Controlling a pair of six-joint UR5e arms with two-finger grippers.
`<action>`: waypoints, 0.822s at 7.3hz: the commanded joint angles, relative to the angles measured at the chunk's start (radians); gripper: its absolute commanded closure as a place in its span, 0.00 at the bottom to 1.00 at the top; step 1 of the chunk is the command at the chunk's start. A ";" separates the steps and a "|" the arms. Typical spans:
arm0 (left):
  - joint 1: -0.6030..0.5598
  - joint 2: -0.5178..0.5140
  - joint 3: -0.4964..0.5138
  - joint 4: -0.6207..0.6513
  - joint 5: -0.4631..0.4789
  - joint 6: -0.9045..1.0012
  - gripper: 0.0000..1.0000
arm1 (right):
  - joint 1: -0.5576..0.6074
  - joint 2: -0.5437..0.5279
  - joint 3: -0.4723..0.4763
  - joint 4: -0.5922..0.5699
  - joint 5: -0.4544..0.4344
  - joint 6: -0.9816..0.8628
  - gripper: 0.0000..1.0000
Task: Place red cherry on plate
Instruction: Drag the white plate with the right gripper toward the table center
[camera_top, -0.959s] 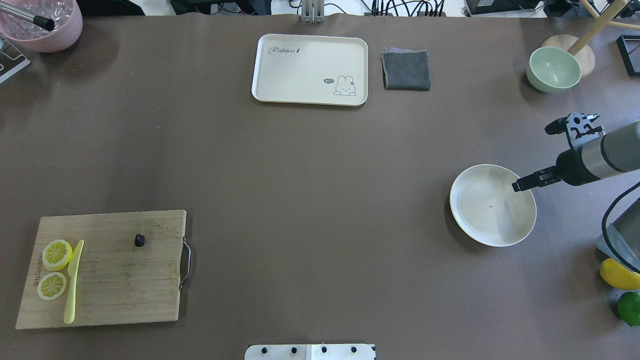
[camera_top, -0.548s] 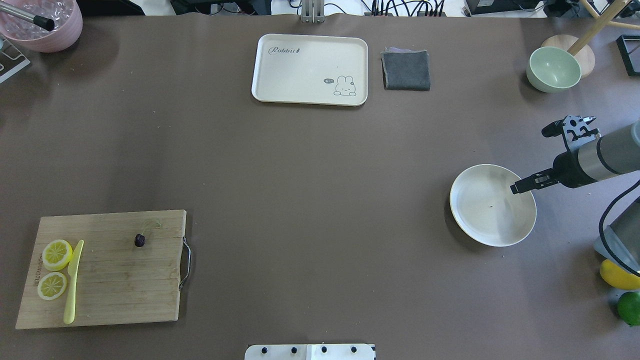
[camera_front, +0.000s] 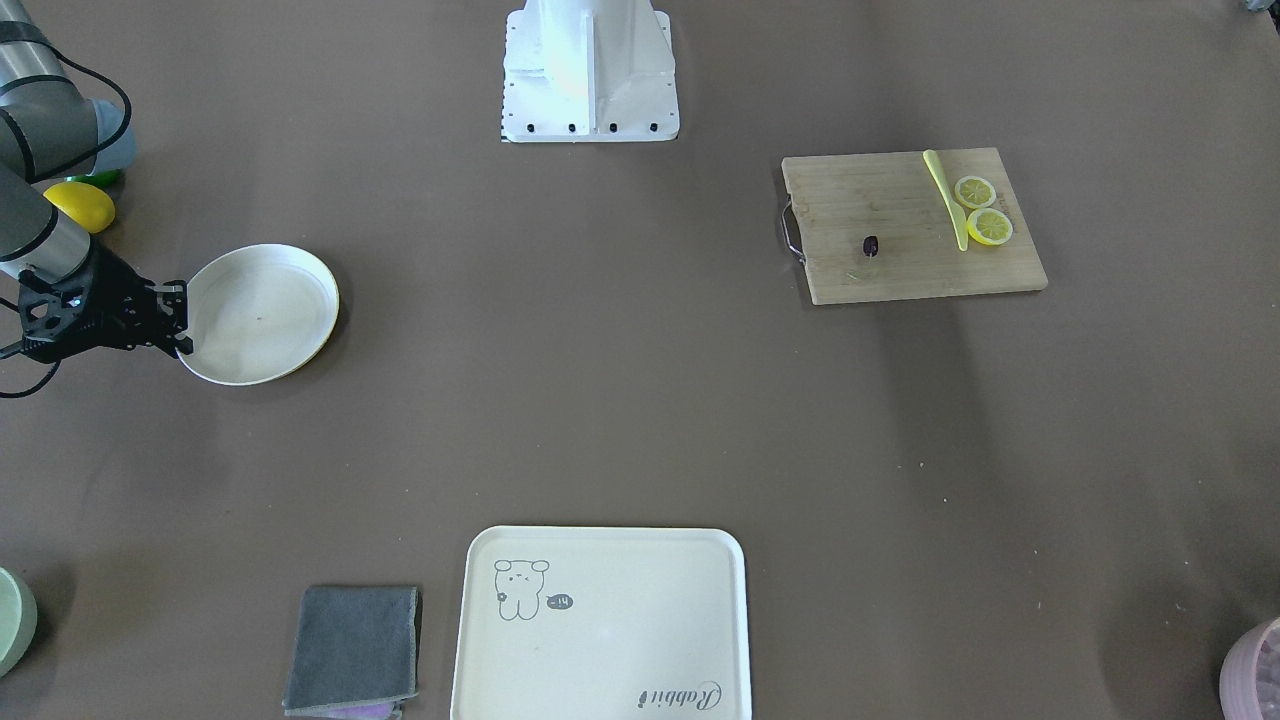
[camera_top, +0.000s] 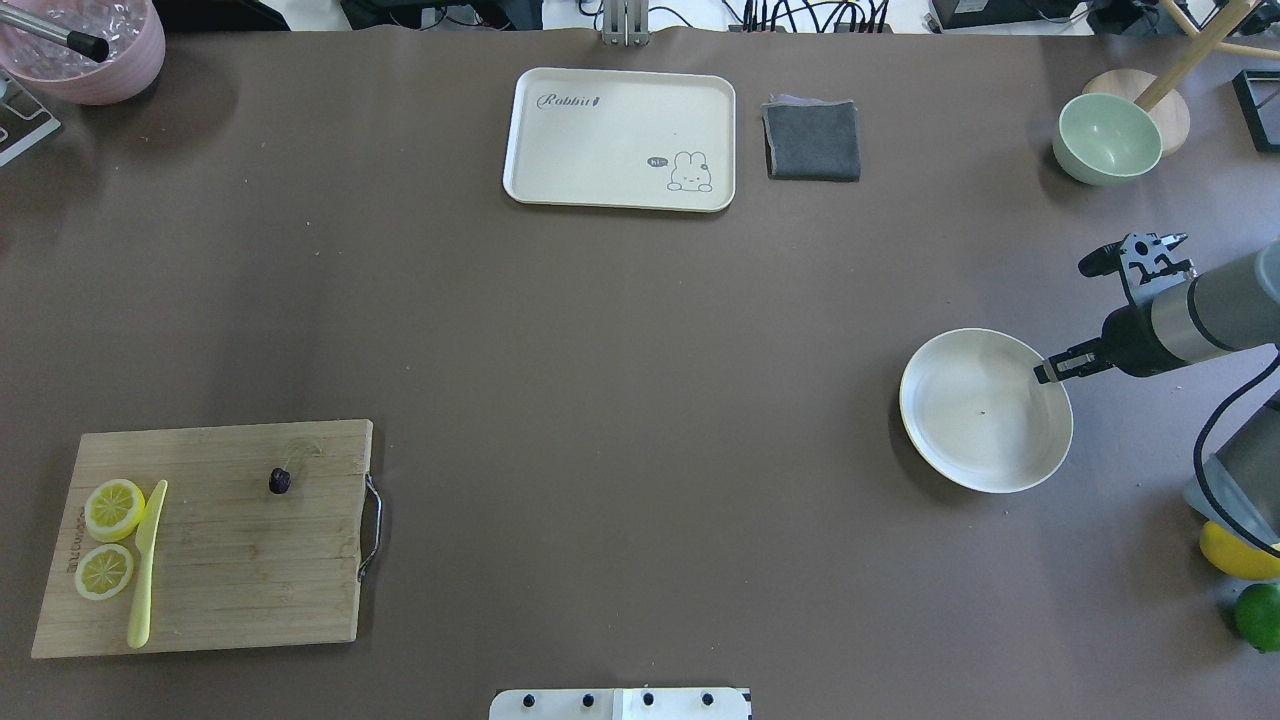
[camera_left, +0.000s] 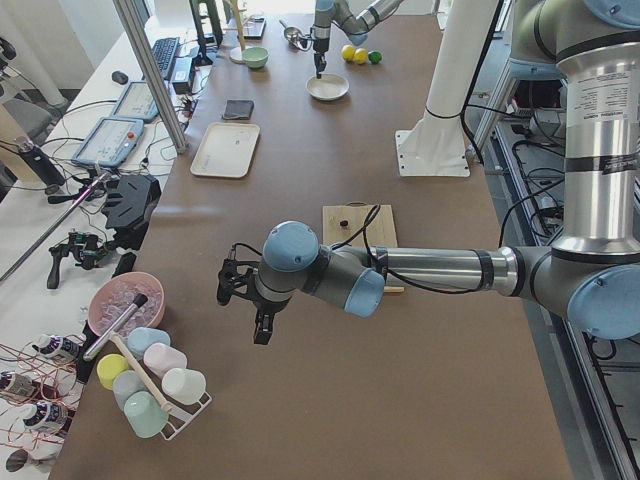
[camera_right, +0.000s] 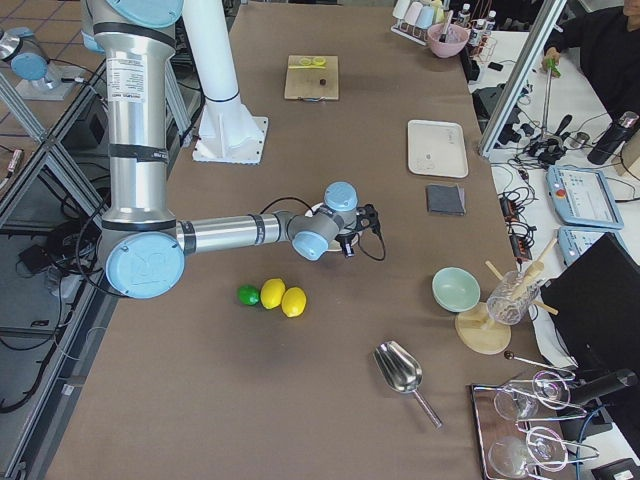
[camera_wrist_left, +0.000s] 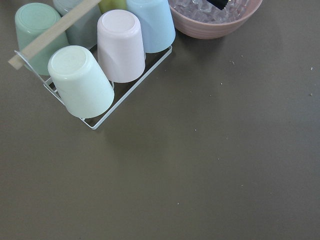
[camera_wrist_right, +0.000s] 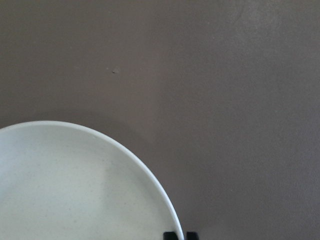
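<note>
Right gripper (camera_top: 1045, 372): drawn back to plate (camera_top: 903, 405) rim, by table's (camera_top: 640, 400) right edge; fingertips closing on the rim. Cherry (camera_top: 280, 481): untouched on cutting board (camera_top: 230, 580), near-left corner; pickup not begun. Left gripper (camera_left: 245, 312), far-left: empty; whether open or closed cannot be told.

The brown table (camera_top: 620, 400) carries a tray (camera_top: 620, 110) at 12 o'clock in the overhead view, with a grey cloth (camera_top: 812, 141) just beside it at 1. A green bowl (camera_top: 1105, 140) sits at 2, the plate (camera_top: 960, 440) at 3, a lemon (camera_top: 1235, 552) and lime (camera_top: 1258, 615) at 4, a board (camera_top: 240, 580) at 8, and a pink bowl (camera_top: 120, 70) at 10.
</note>
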 joint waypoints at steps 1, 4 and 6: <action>-0.002 0.010 -0.004 -0.001 0.000 0.000 0.02 | 0.001 0.000 0.008 0.001 0.009 0.000 1.00; -0.002 0.010 -0.006 -0.001 0.000 0.000 0.02 | 0.074 0.035 0.075 0.000 0.173 0.020 1.00; -0.002 0.010 -0.008 -0.006 -0.002 0.000 0.02 | 0.082 0.154 0.065 -0.012 0.199 0.131 1.00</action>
